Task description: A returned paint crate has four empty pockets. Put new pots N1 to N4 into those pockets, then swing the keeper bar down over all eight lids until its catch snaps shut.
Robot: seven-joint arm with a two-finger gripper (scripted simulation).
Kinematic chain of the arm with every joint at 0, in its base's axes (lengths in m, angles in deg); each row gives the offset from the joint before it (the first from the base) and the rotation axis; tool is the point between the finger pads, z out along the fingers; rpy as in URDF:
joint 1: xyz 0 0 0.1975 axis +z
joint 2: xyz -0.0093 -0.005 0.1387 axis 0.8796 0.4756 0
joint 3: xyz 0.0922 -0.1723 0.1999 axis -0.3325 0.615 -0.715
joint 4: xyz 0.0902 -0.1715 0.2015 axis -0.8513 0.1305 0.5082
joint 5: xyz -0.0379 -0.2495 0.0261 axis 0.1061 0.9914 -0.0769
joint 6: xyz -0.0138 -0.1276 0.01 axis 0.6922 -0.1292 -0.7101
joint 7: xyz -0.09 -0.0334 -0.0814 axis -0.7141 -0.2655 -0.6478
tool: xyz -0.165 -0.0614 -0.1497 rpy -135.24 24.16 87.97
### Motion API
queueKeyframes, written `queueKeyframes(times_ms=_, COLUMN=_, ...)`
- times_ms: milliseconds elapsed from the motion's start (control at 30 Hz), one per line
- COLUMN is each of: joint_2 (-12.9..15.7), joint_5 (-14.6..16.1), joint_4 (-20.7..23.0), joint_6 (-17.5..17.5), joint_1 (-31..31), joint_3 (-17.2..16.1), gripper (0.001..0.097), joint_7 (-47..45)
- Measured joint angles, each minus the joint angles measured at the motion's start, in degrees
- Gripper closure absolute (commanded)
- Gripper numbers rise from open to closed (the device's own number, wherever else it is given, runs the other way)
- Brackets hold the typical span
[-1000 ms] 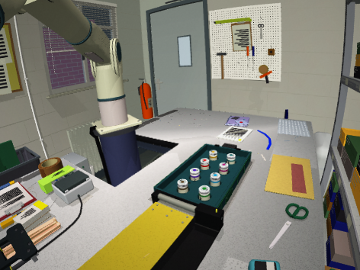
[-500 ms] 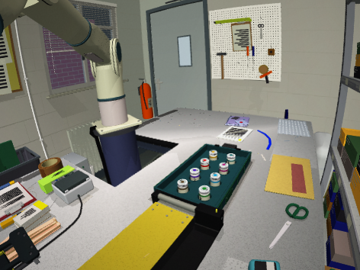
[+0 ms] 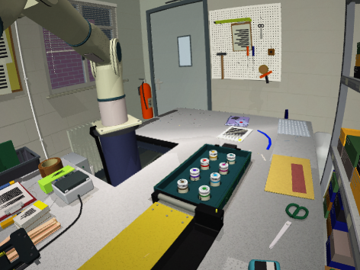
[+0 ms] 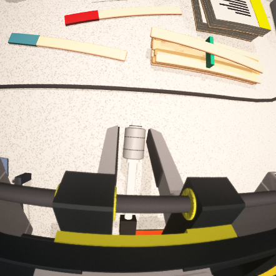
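Note:
The gripper (image 3: 17,249) is mostly hidden at the lower left corner of the bench, low over the table top and far from the crate. It stands part-closed and holds nothing. In the wrist camera a small grey cylinder on a white stem (image 4: 134,147) shows between its fingers (image 4: 132,137); I cannot tell what it is. The green crate (image 3: 204,173) sits mid-bench with seven pots in two rows, their lids in different colours. The pot nearest the camera (image 3: 204,192) has a green lid. A grey roller bar (image 3: 177,202) lies along the crate's near end.
A grey box (image 3: 72,185) with a black cable (image 4: 137,90) sits near the gripper. A banded bundle of wooden sticks (image 4: 204,56), two loose colour-tipped sticks (image 4: 67,46) and a stack of booklets (image 4: 231,15) lie ahead of the fingers. The yellow keeper bar lies open off the crate's near end.

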Motion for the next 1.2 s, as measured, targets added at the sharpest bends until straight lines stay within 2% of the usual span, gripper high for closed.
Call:
queueKeyframes(times_ms=367, joint_2=0.0, joint_5=0.0, joint_4=0.0, joint_6=-0.01, joint_1=0.0, joint_3=0.0, gripper=0.0666, joint_7=0.0)
queueKeyframes(times_ms=867, joint_2=0.0, joint_5=0.0, joint_4=0.0, joint_6=-0.01, joint_1=0.0, joint_3=0.0, gripper=0.0961, joint_7=0.0)
queueKeyframes(times_ms=1200, joint_2=0.0, joint_5=0.0, joint_4=0.0, joint_6=-0.01, joint_1=0.0, joint_3=0.0, gripper=0.0966, joint_7=0.0)
